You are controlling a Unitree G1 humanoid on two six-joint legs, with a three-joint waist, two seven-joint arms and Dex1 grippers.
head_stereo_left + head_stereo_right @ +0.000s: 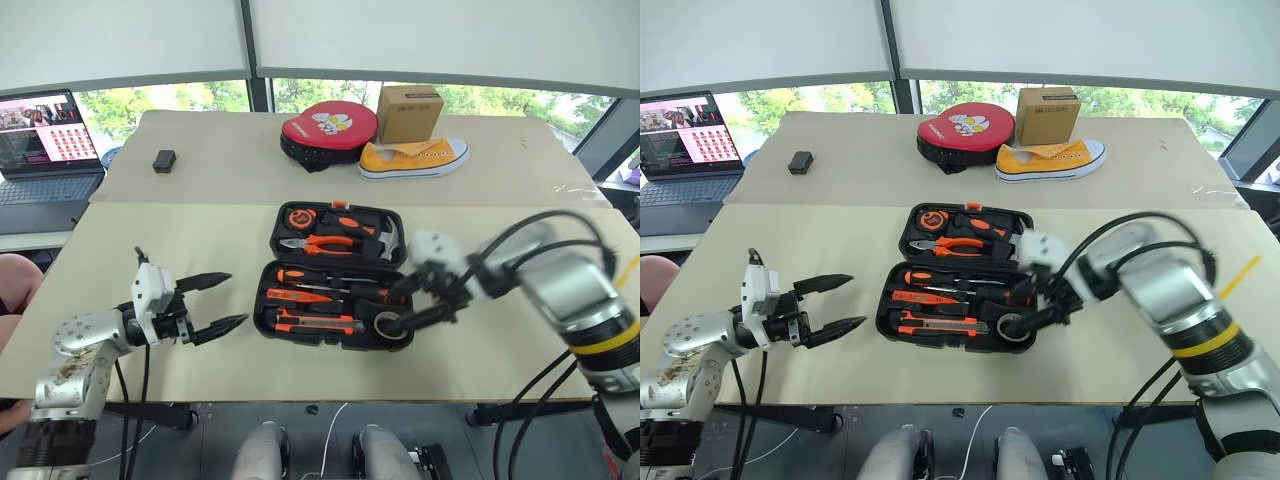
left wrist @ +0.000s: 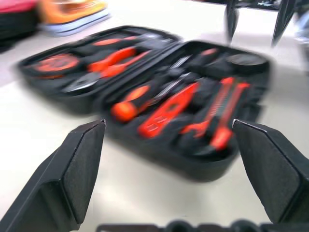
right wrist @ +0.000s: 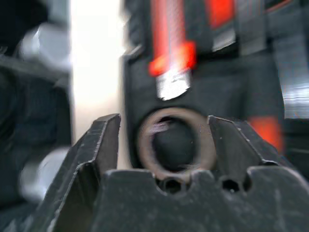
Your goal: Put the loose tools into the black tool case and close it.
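Black fingers of the right pincer (image 1: 418, 303) standing parted over the near right corner of the black tool case (image 1: 335, 275), straddling the small dark tape roll (image 1: 390, 326) lying in its corner pocket; parted to either side of the ring in the right wrist view, whether touching it hard to tell. Left pincer (image 1: 218, 301) hovering wide open and empty above the surface (image 1: 160, 250), just beside the case's left edge, gripping nothing.

Lying open flat at the middle of the surface, the case: lid half farther away carrying pliers, hammer and tape measure (image 1: 299, 217); near half carrying the screwdrivers (image 1: 320, 275), the utility knife (image 1: 312, 323) and the tape roll, all seemingly seated in moulded slots. Slim tester pen not clearly made out.

Probably stiff, light moulded plastic, textured outside, so not slippery; loaded lid likely heavier than expected. Best taking hold at the far lid edge, folding toward the near half, then pressing down near the latch.
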